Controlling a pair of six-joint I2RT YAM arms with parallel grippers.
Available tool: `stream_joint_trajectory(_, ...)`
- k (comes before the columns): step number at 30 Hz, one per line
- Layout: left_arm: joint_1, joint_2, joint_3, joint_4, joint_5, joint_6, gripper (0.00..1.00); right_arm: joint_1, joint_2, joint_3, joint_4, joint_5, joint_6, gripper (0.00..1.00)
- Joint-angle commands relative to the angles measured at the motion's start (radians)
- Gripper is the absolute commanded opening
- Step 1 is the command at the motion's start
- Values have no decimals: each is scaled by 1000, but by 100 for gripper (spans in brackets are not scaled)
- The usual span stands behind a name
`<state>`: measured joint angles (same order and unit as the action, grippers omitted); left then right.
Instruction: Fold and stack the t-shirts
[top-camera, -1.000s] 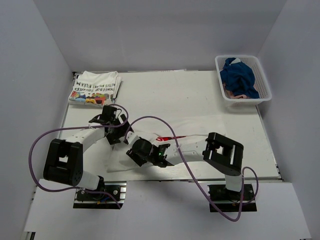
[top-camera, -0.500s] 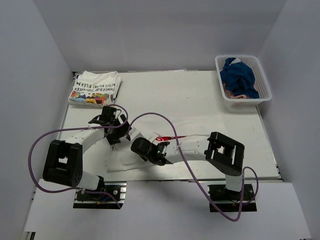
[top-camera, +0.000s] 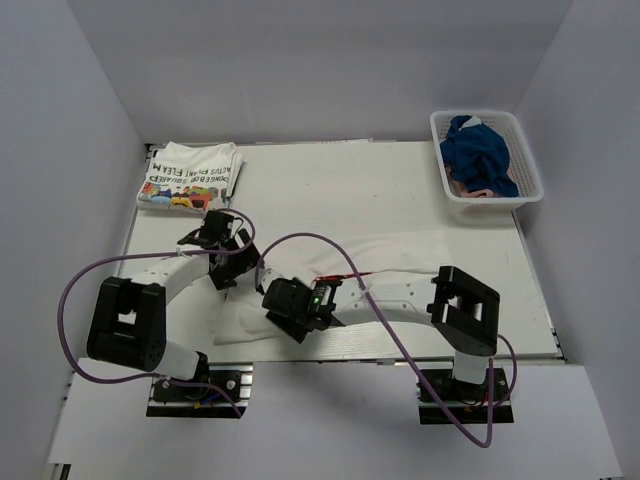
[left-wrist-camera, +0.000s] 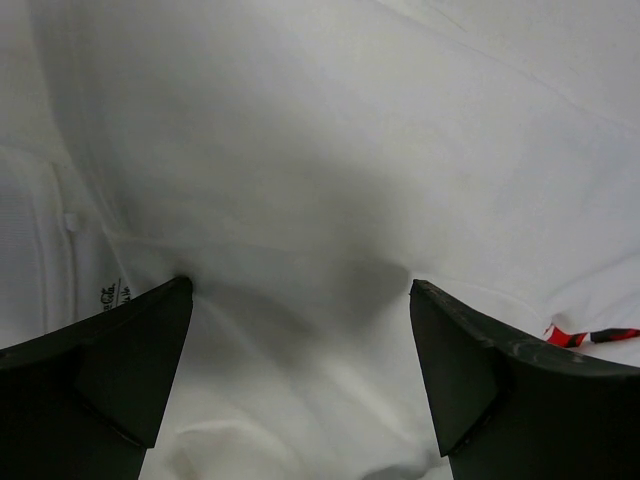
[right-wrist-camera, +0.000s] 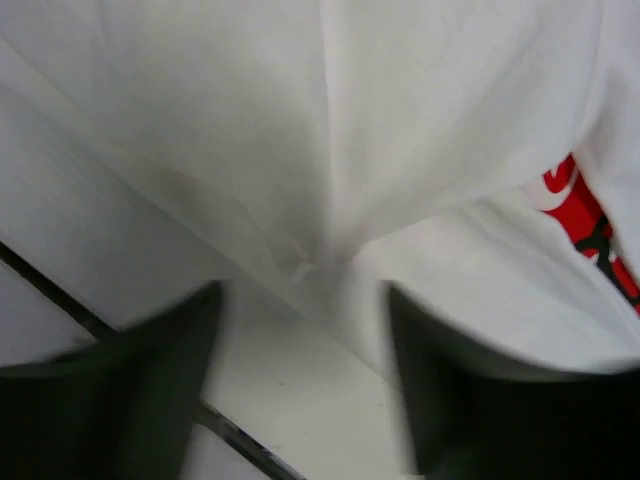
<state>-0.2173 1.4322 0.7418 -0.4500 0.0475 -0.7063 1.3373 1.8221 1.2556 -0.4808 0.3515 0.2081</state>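
Note:
A folded white t-shirt with black lettering (top-camera: 190, 175) lies at the back left of the table. A second white t-shirt with a red print (top-camera: 400, 265) lies rumpled across the middle; a sliver of red shows at its fold. My left gripper (top-camera: 228, 264) is open, pressed down over the shirt's left part, with white cloth between its fingers (left-wrist-camera: 300, 300). My right gripper (top-camera: 285, 312) is open and low at the shirt's near-left edge. In the right wrist view (right-wrist-camera: 300, 300) its blurred fingers straddle the cloth edge, with the red print (right-wrist-camera: 580, 200) at the right.
A white mesh basket (top-camera: 440, 135) holding a dark blue garment (top-camera: 478, 150) stands at the back right. The table's near edge (right-wrist-camera: 60, 290) runs just below my right gripper. Purple cables loop over both arms.
My right gripper has shifted slightly toward the near edge and the right arm's elbow swung right. Less of the red print shows. The left gripper has barely moved.

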Motion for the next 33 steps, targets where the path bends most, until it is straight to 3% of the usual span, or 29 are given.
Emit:
stream_joint_trajectory(1, 7, 20, 37, -62, -64, 16, 100, -3, -95, 7, -73, 27, 43, 90)
stream_joint_trajectory(8, -13, -10, 126, -154, -86, 16, 100, -108, -317, -126, 46, 157, 143, 90)
stream_joint_trajectory(13, -13, -85, 160, -211, -75, 7, 100, -306, -406, -209, 80, 178, 243, 90)
stream_joint_trajectory(14, -13, -98, 160, -211, -75, 7, 100, -399, -418, -235, 102, 175, 255, 90)
stream_joint_trajectory(18, -31, -118, 64, -162, 76, 28, 100, -575, -428, -323, 244, 17, 283, 90)
stream_joint_trajectory(21, -62, -81, 2, -60, 181, 28, 100, -671, -357, -291, 260, -43, 261, 90)
stream_joint_trajectory(26, -91, 136, 95, -47, 128, 19, 100, -788, -152, -271, 336, -118, 289, 90)
stream_joint_trajectory(28, -100, 219, 157, -75, 49, 19, 100, -849, -109, -243, 308, -244, 316, 90)
stream_joint_trajectory(30, -100, 366, 296, -102, -38, 30, 100, -894, -58, -263, 326, -310, 320, 90)
stream_joint_trajectory(33, -100, 535, 564, -159, -47, 82, 100, -906, -38, -300, 318, -341, 340, 90)
